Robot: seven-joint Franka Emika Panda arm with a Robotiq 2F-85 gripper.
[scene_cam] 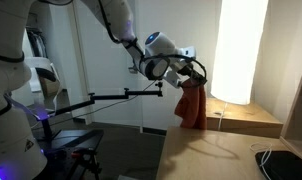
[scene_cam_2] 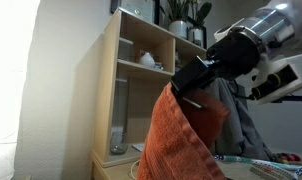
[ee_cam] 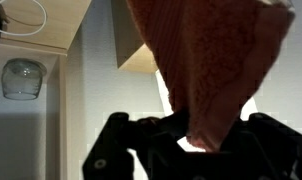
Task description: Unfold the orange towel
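One arm, one cloth, three views. Writing: nothing is sharp enough to read, and all the frames are dim and soft.

Surroundings. In an exterior view a tall glowing white lamp (scene_cam: 241, 50) stands on a light wooden box (scene_cam: 253, 122), just behind the cloth. The box sits at the back of a wooden table (scene_cam: 191, 155). A flat black thing (scene_cam: 289, 165) with a white cable lies at the table's near corner. A thin black rod (scene_cam: 111, 97) runs level beside the arm and is clear of it. In an exterior view an open wooden shelf (scene_cam_2: 141, 85) rises behind. It has a potted plant (scene_cam_2: 181, 15) on top, a small white thing (scene_cam_2: 146, 58) in an upper compartment and a clear glass (scene_cam_2: 118, 115) lower down. Grey fabric (scene_cam_2: 246, 130) hangs just behind the cloth. The wrist view shows a glass jar (ee_cam: 21, 78) off to one side, well apart.

Orange towel (scene_cam: 194, 107): it is off the table, hanging in the air straight below the gripper (scene_cam: 188, 83), bunched at the top and wider lower down. Its folds are not yet spread. Whether the lower hem touches the table cannot be told.

Hand: it is clenched on the towel's top edge. In the wrist view the cloth narrows to a pinch between the two dark fingers (ee_cam: 116, 150).
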